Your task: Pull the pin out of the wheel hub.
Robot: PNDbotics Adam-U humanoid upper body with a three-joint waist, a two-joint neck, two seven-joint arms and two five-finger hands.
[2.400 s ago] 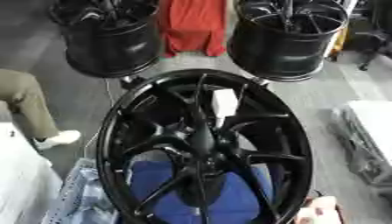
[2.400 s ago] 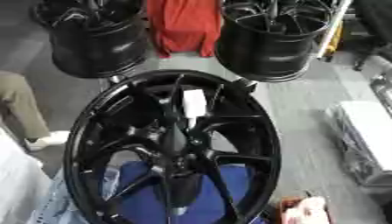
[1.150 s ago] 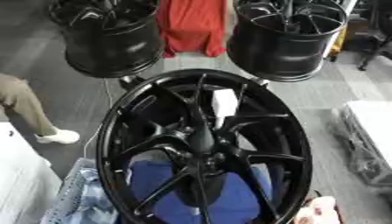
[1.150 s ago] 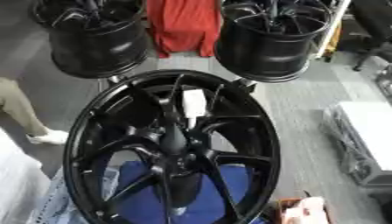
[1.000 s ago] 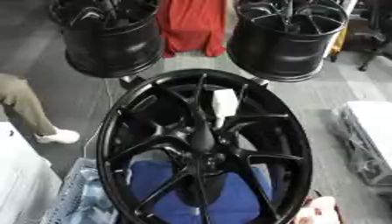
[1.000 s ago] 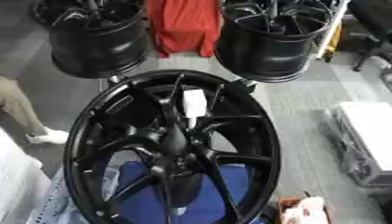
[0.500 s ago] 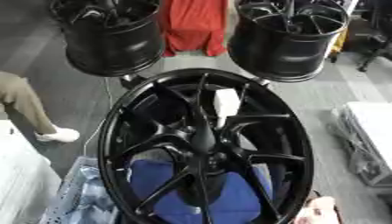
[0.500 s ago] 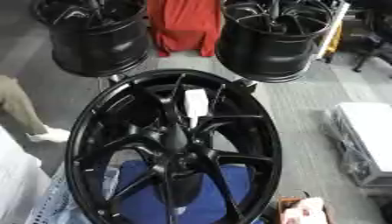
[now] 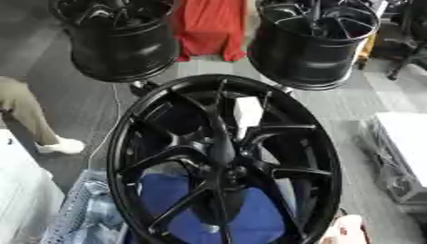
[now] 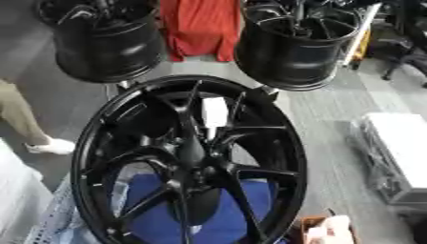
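A large glossy black spoked wheel hub lies flat, filling the middle of the room's view, over a blue cloth. Two smaller black rims stand behind it. A white block sticks up among the spokes. I can't make out the pin, and neither hand shows.

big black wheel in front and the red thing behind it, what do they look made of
The front wheel looks like cast metal, probably alloy, in glossy black paint: light glints along its spokes and rim. The red thing looks like matte cloth: it hangs in soft folds.
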